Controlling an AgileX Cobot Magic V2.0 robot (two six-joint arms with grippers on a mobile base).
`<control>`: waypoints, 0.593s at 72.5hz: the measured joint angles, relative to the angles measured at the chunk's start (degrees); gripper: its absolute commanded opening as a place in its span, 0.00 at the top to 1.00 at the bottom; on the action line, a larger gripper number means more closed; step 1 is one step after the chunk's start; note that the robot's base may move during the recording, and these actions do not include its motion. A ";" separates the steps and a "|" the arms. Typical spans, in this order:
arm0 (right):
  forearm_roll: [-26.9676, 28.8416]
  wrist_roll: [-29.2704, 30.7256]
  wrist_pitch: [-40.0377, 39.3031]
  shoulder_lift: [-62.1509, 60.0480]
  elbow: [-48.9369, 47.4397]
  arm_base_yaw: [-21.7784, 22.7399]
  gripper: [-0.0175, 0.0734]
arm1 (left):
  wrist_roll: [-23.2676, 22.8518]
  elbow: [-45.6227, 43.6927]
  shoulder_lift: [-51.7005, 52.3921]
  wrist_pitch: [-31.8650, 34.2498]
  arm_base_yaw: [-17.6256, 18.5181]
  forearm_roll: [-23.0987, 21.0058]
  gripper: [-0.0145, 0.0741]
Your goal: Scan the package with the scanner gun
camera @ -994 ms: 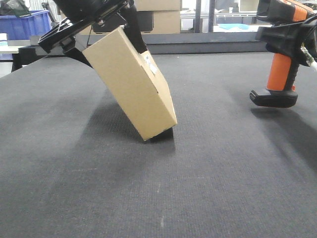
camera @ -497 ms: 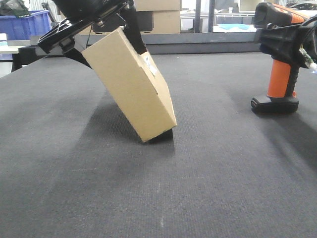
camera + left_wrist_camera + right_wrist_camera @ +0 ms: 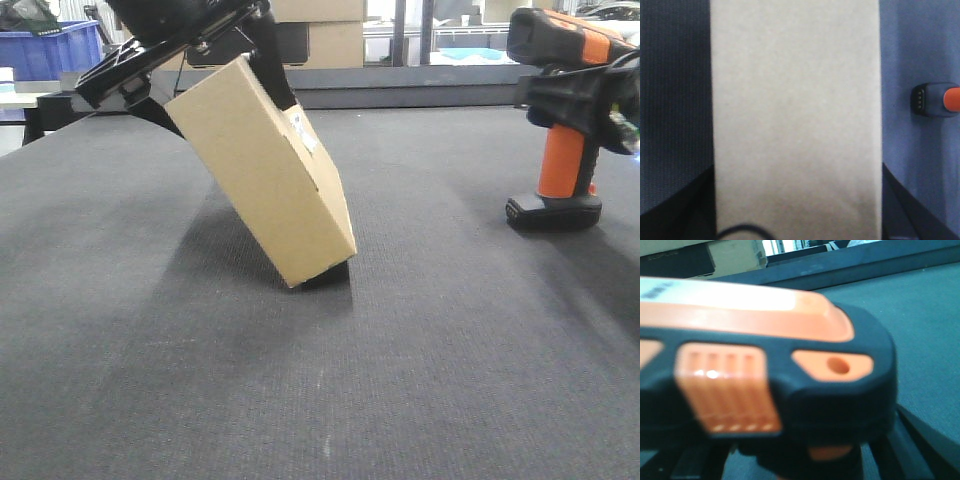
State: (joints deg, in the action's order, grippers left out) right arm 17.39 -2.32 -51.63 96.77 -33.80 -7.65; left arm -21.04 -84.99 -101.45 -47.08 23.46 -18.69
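Scanner gun, pistol-shaped with black head and orange handle, clamped in right gripper, foot on dark mat, nose facing flat brown cardboard package well apart, tilted on its lower corner, pinched by left gripper, white label toward scanner

so the surface is this dark grey carpet-like mat, and it's stretching across pretty much the whole front view. the package is leaning tilted on it, only its lower corner touching the mat and throwing a shadow underneath. well off to one side the scanner gun is standing upright with its flat black foot sitting on the mat
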 measured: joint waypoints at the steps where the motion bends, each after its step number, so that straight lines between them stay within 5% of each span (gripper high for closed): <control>1: -0.15 0.00 0.00 -0.28 0.26 0.00 0.34 | 0.00 0.00 0.00 0.00 0.00 0.00 0.96; 43: -6.35 0.00 5.01 -14.73 11.35 0.00 0.34 | 0.74 0.00 0.00 -0.26 -0.11 0.00 0.96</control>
State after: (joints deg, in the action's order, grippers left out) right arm 11.04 -2.32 -46.62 82.04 -22.45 -7.65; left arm -20.31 -84.99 -101.45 -47.34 23.35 -18.69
